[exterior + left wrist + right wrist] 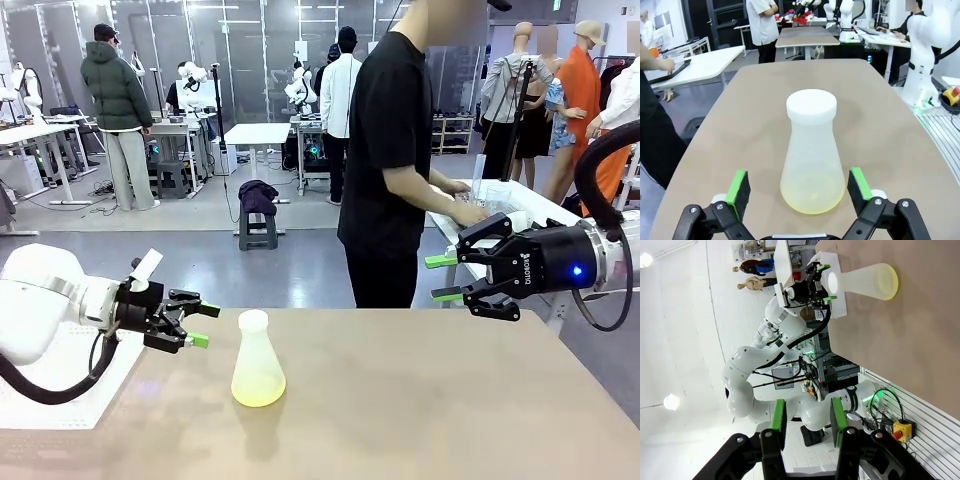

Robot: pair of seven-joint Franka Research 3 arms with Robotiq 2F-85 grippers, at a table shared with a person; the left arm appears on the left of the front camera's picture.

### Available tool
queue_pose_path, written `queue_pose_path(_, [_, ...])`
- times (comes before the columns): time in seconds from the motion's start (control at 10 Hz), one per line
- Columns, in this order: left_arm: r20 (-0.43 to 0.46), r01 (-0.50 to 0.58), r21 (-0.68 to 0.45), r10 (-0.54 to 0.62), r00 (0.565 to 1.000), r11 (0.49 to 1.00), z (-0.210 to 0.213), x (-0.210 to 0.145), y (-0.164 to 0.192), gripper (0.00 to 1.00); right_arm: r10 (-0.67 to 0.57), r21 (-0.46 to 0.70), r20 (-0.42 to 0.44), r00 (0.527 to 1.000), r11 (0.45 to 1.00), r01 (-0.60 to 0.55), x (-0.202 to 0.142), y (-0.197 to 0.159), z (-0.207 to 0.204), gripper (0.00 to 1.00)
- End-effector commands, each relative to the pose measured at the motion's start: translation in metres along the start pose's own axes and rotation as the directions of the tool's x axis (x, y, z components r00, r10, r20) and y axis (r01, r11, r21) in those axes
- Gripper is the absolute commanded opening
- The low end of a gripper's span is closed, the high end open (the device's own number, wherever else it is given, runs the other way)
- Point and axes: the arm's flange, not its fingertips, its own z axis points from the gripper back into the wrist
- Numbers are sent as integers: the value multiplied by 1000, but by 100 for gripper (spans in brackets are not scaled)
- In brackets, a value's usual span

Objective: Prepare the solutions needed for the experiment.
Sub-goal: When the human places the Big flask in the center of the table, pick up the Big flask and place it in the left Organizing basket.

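Note:
A frosted conical flask point(257, 361) stands upright on the tan table point(420, 400), capped by a white round stopper point(811, 105). A shallow layer of pale yellow-green solution point(812, 200) lies in its base. My left gripper point(200, 325) is open just left of the flask, at about neck height, apart from it. In the left wrist view the flask point(811, 155) stands right ahead of the open green pads point(738, 188). My right gripper point(444, 278) hangs open above the table's far right edge, nothing between its fingers. In the right wrist view the flask point(865, 282) lies far off.
A person in a black shirt point(390, 150) stands beyond the table, hands at a side table point(500, 205) on the right. A white mat point(60, 385) lies under my left arm. The tabletop around the flask is bare.

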Motion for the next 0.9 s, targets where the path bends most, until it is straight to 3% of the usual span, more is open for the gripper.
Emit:
queue_pose_path(0.0, [63,5,-27,-4,998,1000,-8,-9,7,100,-8,9,0,1000,1000,8,0,1,0,46])
queue_pose_path(0.8, [132,-36,-51,42,990,998,-46,-19,4,100,-8,9,0,1000,1000,8,0,1,0,46])
